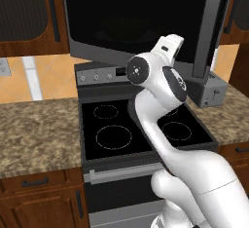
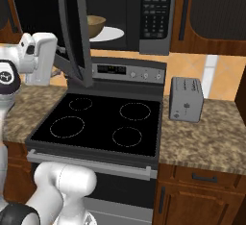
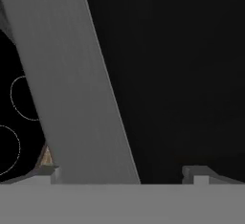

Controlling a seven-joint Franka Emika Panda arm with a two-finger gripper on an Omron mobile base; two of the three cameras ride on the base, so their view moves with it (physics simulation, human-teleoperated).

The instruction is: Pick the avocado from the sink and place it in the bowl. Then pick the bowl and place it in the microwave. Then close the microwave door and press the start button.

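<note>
Gripper (image 3: 125, 173) spread wide – microwave door (image 3: 76, 84) edge between its fingertips, nothing clamped

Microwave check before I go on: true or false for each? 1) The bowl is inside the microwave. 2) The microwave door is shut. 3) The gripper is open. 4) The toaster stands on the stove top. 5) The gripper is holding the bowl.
1) True: the bowl sits on the white turntable plate inside the microwave.
2) False: the microwave door stands swung out over the stove.
3) True: the gripper has its fingers spread wide, close against the door's grey frame edge.
4) False: the toaster stands on the granite counter beside the stove.
5) False: nothing is between the fingers; the bowl rests in the microwave.
</note>
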